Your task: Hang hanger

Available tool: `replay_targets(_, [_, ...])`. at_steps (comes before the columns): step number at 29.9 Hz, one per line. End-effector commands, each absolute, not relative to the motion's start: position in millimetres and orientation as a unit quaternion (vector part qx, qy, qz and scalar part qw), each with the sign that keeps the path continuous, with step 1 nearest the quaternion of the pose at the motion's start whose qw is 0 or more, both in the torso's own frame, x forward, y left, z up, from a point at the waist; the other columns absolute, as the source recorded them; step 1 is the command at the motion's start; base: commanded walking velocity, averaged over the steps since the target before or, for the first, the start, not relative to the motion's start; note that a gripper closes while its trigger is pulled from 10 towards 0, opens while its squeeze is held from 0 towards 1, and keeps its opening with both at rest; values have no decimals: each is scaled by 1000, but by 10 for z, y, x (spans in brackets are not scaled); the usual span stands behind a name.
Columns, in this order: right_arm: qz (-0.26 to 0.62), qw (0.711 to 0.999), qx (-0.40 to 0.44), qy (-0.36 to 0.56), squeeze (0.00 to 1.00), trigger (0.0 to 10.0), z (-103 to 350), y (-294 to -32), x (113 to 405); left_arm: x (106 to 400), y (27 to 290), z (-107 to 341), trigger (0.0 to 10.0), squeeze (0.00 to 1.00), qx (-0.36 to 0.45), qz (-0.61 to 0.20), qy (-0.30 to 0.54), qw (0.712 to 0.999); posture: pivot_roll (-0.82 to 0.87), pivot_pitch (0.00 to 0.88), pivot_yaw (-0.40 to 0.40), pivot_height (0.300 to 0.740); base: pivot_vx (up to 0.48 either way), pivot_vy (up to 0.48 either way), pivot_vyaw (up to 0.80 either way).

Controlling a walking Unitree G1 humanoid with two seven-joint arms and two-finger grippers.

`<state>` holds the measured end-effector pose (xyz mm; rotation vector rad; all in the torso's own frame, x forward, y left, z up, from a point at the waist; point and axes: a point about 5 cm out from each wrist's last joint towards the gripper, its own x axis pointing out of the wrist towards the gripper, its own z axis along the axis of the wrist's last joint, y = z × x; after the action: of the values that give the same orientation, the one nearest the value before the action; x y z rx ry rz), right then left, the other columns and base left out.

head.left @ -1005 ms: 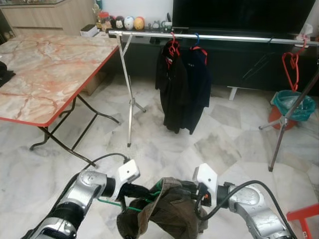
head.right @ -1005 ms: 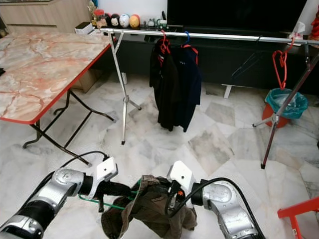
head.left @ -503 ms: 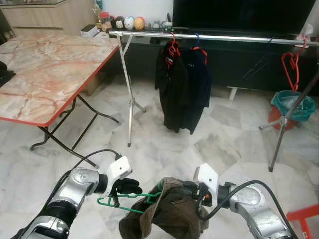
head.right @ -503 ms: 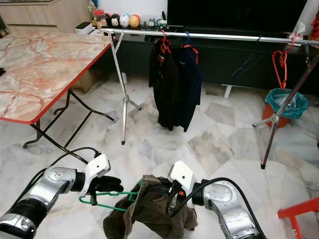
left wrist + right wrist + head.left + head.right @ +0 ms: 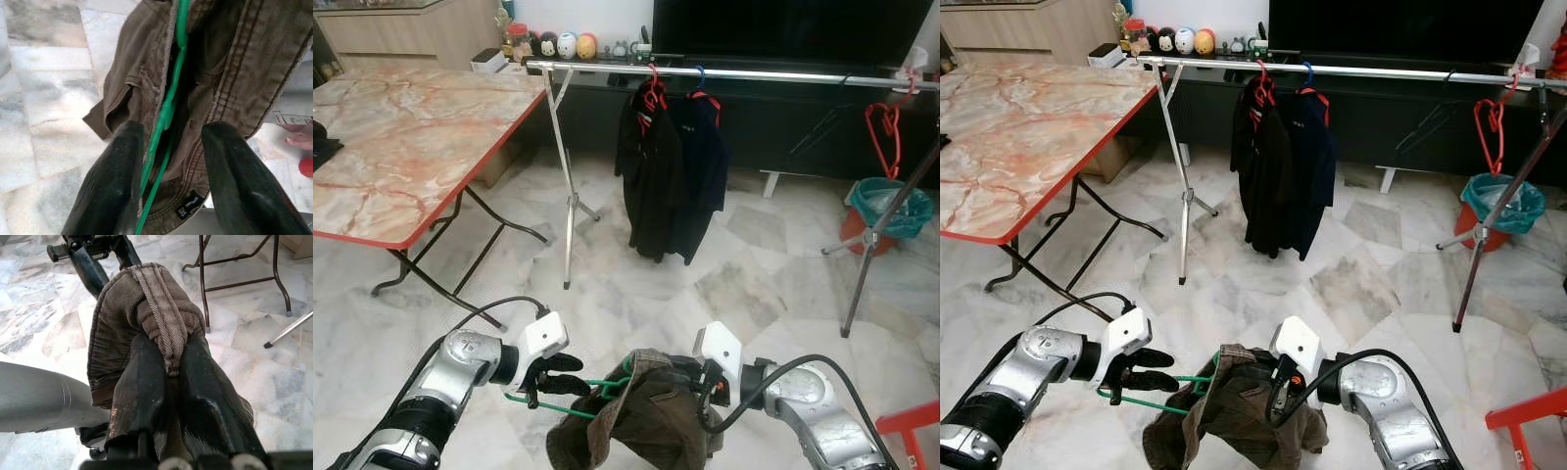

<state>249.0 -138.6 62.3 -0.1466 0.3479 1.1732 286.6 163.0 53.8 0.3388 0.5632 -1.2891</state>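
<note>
A marble floor (image 5: 754, 284) by the clothes rail (image 5: 734, 72).
Near it, the right gripper (image 5: 164, 377) pinches brown clothes (image 5: 646, 416); the left gripper (image 5: 168, 161) spreads wide around the green hanger (image 5: 168, 105).

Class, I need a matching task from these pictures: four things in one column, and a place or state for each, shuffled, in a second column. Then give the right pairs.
Things
1. green hanger
2. brown garment
3. black clothes
4. red hanger

Places or states
A. hanging bare near the right end of the rail
B. pinched by the right end effector
C. hanging on the rail beside the marble table
D. between the open fingers of the left end effector

Pairs: 1-D, 2-B, 3-C, 4-A
</note>
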Motion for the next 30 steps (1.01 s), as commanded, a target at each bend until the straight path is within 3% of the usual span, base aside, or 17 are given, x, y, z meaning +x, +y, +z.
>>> replay_targets(1, [558,815,-72,141,0,10000,684,-1343,2506,2831,1604,493,10000,1000,158,-598,269,738,99,8,25,740,0,0,0])
replay_targets(12, [563,812,-72,139,0,10000,690,-1318,2496,2814,1582,440,10000,1000,154,-601,283,732,102,10,28,740,0,0,0])
replay_targets(13, [564,811,-72,138,0,10000,695,-1311,2496,2842,1584,408,10000,1000,181,-582,282,741,102,10,28,740,0,0,0])
replay_targets(14, [564,811,-73,137,0,10000,699,-1307,2498,2847,1584,393,10000,118,184,-578,282,744,102,10,28,740,0,0,0])
replay_targets(16, [564,811,-73,137,0,10000,703,-1303,2501,2847,1585,380,10000,118,183,-576,282,745,101,10,28,740,0,0,0])
replay_targets(17, [565,810,-73,136,0,10000,705,-1301,2501,2856,1590,358,10000,0,184,-567,288,749,99,9,28,740,0,0,0])
replay_targets(30, [567,809,-75,136,0,10000,716,-1310,2493,2879,1559,291,10000,0,172,-549,295,763,94,10,27,740,0,0,0])
